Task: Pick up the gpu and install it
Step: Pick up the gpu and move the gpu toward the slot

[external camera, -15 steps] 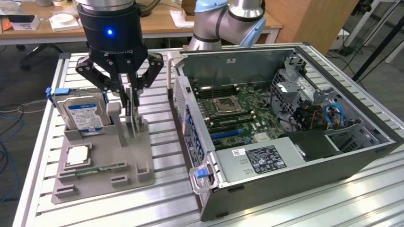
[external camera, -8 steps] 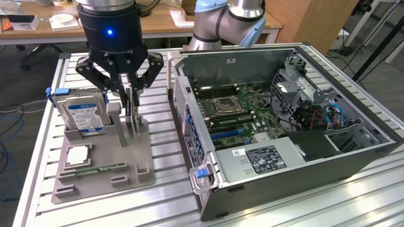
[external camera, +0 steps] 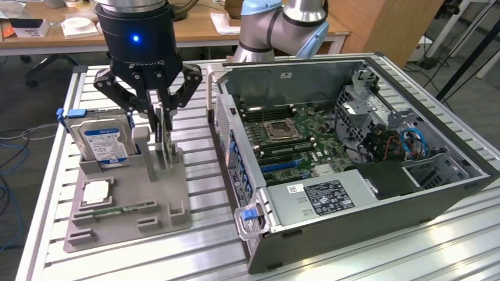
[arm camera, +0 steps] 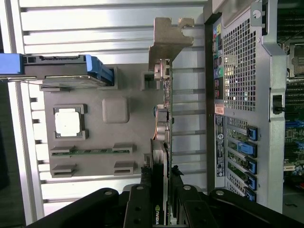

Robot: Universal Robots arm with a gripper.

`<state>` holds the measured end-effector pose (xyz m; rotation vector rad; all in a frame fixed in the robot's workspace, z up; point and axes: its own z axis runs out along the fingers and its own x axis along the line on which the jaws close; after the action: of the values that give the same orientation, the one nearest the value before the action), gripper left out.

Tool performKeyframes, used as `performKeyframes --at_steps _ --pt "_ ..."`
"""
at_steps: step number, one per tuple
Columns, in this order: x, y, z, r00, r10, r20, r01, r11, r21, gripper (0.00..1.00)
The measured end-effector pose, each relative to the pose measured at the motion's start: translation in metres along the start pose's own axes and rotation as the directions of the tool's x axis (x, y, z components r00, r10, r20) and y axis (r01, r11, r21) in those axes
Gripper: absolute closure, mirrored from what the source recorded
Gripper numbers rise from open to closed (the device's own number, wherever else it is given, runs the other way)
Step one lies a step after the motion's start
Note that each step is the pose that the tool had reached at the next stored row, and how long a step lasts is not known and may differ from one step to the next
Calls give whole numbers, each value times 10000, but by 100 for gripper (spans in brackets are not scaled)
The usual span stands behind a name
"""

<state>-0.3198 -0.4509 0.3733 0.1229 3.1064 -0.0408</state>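
1. Gripper (external camera: 160, 126) partly closed, its fingers pinching the gpu (external camera: 165, 151) by its upper edge
2. Card stands on edge in the grey holder (external camera: 117, 225), at the holder's edge nearest the computer case (external camera: 336, 234), beside the hard drive (external camera: 102, 140)
3. Probably light and stiff but fragile: best held by the board edge, clear of components

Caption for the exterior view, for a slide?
The gripper grips the upright gpu in a grey tray beside the open case.

Room stock, seen from beside the bench: one slatted aluminium worktable (external camera: 437, 246), one long wooden desk (external camera: 195, 30) behind it bearing small white boxes (external camera: 78, 26), a black chair base (external camera: 47, 61) beneath, a wooden cabinet side (external camera: 390, 23) at the exterior view's right, and grey floor (external camera: 23, 111) with loose blue cables (external camera: 9, 175).
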Motion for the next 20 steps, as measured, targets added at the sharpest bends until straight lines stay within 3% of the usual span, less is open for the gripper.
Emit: performKeyframes --at_steps 12,20 --pt "-1 -1 -28 10000 0 0 0 10000 1 74" --pt "-7 -6 -224 10000 -3 1 3 10000 0 74"
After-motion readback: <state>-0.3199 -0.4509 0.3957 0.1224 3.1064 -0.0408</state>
